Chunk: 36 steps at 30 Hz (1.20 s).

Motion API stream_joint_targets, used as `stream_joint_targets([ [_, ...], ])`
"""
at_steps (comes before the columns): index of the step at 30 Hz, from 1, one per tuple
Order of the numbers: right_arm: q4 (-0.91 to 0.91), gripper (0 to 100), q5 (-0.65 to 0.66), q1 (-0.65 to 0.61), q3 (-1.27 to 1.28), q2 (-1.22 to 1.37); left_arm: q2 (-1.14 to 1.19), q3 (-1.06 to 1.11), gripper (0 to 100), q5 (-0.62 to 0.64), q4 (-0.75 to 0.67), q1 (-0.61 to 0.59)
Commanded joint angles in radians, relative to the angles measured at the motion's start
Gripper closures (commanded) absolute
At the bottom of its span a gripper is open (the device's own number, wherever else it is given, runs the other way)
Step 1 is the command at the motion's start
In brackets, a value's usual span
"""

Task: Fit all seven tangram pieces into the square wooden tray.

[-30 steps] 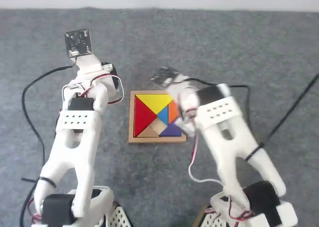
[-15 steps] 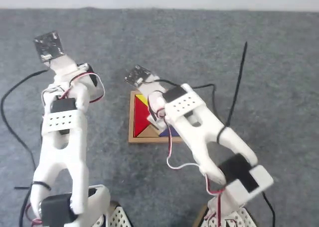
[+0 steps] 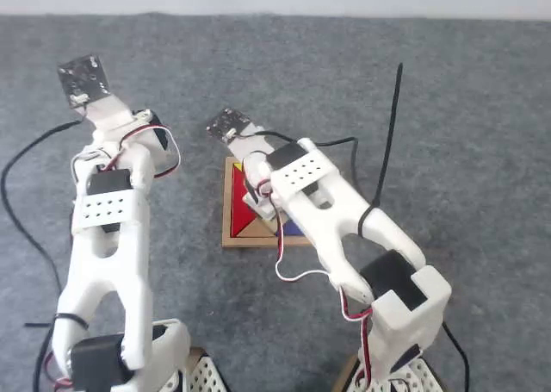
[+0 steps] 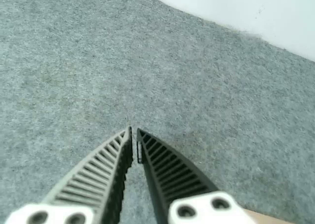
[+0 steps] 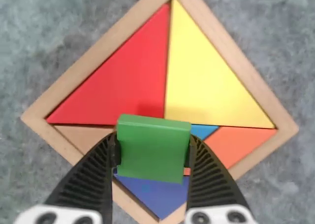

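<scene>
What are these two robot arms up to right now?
The right gripper holds a green piece over the square wooden tray, where a red triangle, a yellow triangle and smaller pieces already lie. The left gripper is shut and empty, over grey carpet off to the side.

white arms [image 3: 108, 237], black ribbed fingers [image 5: 93, 179]

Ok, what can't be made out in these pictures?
High view: the right arm covers most of the wooden tray.
Right wrist view: the green piece in the right gripper hides what lies below it; its fingers cover parts of the tray's rim.
Left wrist view: a tan sliver at the edge, too cut off to identify.
</scene>
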Motion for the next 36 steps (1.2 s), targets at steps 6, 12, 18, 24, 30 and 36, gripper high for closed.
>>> stream_joint_targets([
  [6,0.03,99.1,-0.017,-0.015,-0.054,-0.015,-0.04,-0.061,99,0.012,-0.026,-0.003],
  [12,0.045,99.0,-0.02,-0.013,-0.048,-0.013,-0.04,-0.061,99,0.012,-0.026,-0.003],
  [18,0.047,98.3,-0.011,-0.019,-0.048,-0.013,-0.04,-0.061,99,0.012,-0.026,-0.003],
  [24,0.076,82.6,-0.009,-0.025,-0.048,-0.013,-0.04,-0.059,99,0.012,-0.026,-0.003],
  [30,0.107,80.0,0.023,-0.054,-0.049,-0.013,-0.04,-0.059,99,0.012,-0.026,-0.003],
  [36,0.11,79.8,0.023,-0.064,-0.049,-0.015,-0.04,-0.058,99,0.012,-0.026,-0.003],
])
